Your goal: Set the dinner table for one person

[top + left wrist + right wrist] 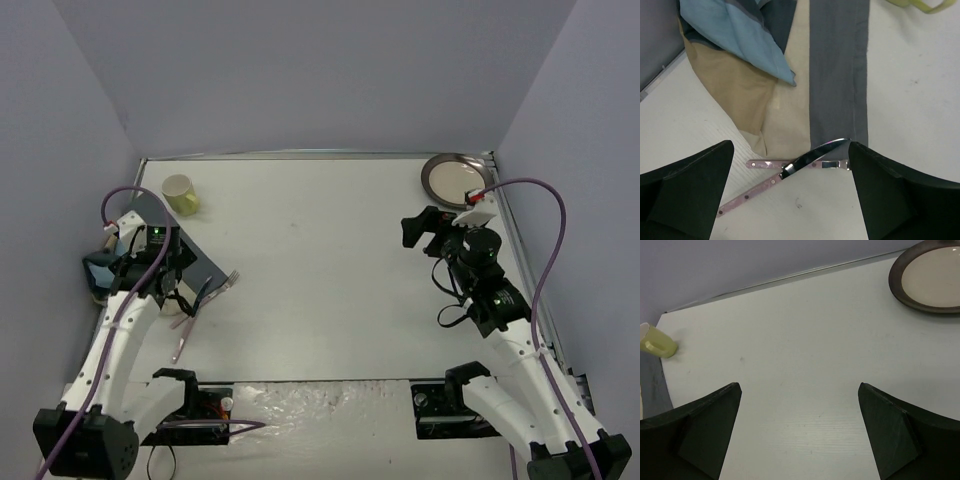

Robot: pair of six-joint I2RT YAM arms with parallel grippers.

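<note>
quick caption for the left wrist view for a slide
Left gripper open above two crossed pink-handled utensils at the edge of the folded striped placemat on the white table.

Plate (935, 275), cup (657, 344) cut off by frame edges.

We see two slim arms, the left arm (112, 345) and the right arm (535, 375), built of glossy white link shells joined by black motor housings, each on a boxy black base (85, 445). A lilac cable (548, 215) loops along each one; on the right it ends in a red-and-white plug (477, 194). A small green light (157, 237) glows on the left wrist. The left tool (791, 155) and right tool (800, 395) carry broad, matte black, wedge-shaped fingers (695, 432) with bevelled edges.
</note>
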